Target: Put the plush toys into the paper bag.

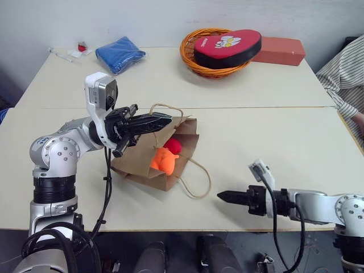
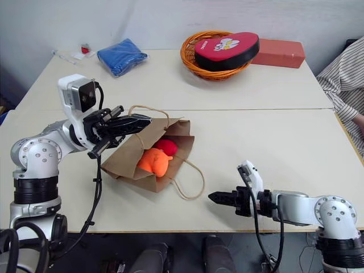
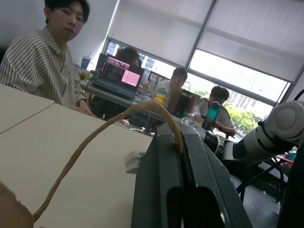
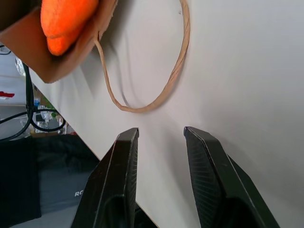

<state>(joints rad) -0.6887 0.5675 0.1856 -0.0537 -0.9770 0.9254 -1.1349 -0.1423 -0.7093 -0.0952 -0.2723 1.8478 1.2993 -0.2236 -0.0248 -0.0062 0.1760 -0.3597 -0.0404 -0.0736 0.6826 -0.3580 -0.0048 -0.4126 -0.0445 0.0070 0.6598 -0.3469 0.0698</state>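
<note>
Left eye view: left gripper (image 1: 152,121) clenched on one twisted cord handle (image 3: 95,137) of the plain brown kraft paper bag (image 1: 142,162), propping its mouth open. Lumpy orange plush toy (image 1: 163,161) and rounded red plush toy (image 1: 173,146) sit inside. Right gripper (image 1: 223,196) is empty, fingers parted, low over the tabletop (image 1: 273,136), near the bag's slack second handle (image 4: 156,95).

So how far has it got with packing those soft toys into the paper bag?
Nearly done, it looks. The orange toy and the red toy both lie inside the mouth of the paper bag. The left gripper is shut on the upper handle, holding the bag open. The right gripper is empty, fingers apart, beside the bag. What seems left: letting go of the handle.
</note>
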